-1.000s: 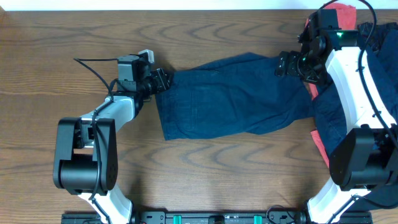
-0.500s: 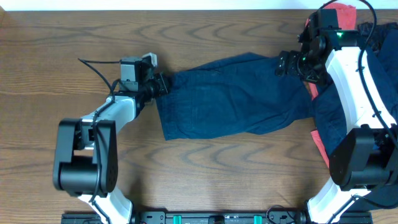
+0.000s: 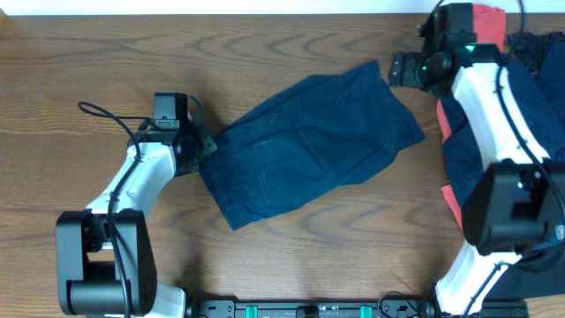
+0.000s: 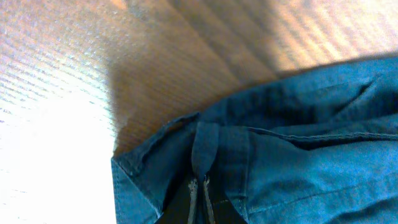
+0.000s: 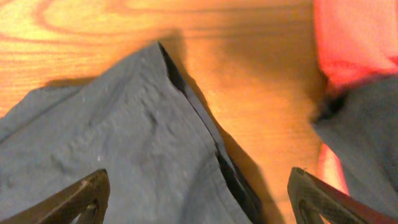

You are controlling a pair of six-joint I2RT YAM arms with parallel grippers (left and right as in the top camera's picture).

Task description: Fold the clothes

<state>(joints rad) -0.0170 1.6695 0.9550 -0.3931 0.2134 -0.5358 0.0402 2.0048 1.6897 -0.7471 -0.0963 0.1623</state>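
Navy shorts (image 3: pixel 309 146) — plain, unfolded — slant across wooden table (image 3: pixel 88 44).

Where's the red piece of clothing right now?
In the overhead view, the coral-red garment lies at the far right, under the right arm among dark navy cloth, right of the navy shorts.

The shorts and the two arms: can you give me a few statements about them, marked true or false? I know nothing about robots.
1. The shorts lie spread on the wooden table. True.
2. The left gripper is shut on the shorts' edge. True.
3. The right gripper is clamped on the shorts. False: it stands wide open over a corner of them.
4. A red garment lies at the table's left side. False: it lies at the right side, by the right arm.
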